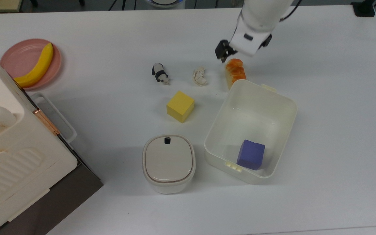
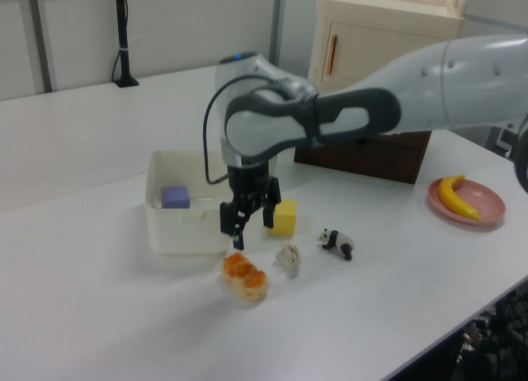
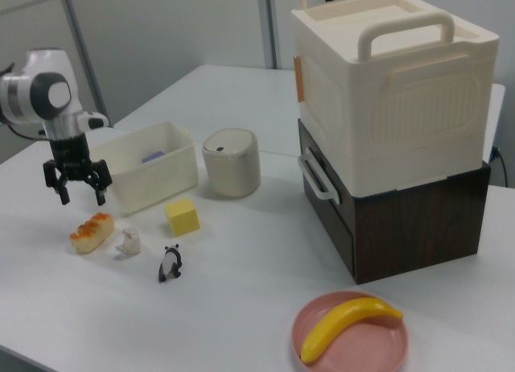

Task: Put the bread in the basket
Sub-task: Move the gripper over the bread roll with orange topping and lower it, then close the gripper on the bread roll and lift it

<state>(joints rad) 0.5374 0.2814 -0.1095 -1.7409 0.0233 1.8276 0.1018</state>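
1. We see the tool (image 2: 250,218) hanging just above the bread (image 2: 245,275), its fingers spread apart and gripping nothing — in the right view it (image 3: 79,189) sits clear above the loaf (image 3: 90,232).
2. The bread (image 1: 235,72) lies on the surface (image 1: 331,98), just beside one corner of the basket (image 1: 287,130), on the side toward the top view's upper edge.
3. Inside the basket we find a purple cube (image 1: 250,154) — near the wall farthest from the bread.
4. A paper ball (image 1: 200,76) and a panda (image 1: 159,73) line up with the bread; a yellow cube (image 1: 180,106) stands near them.
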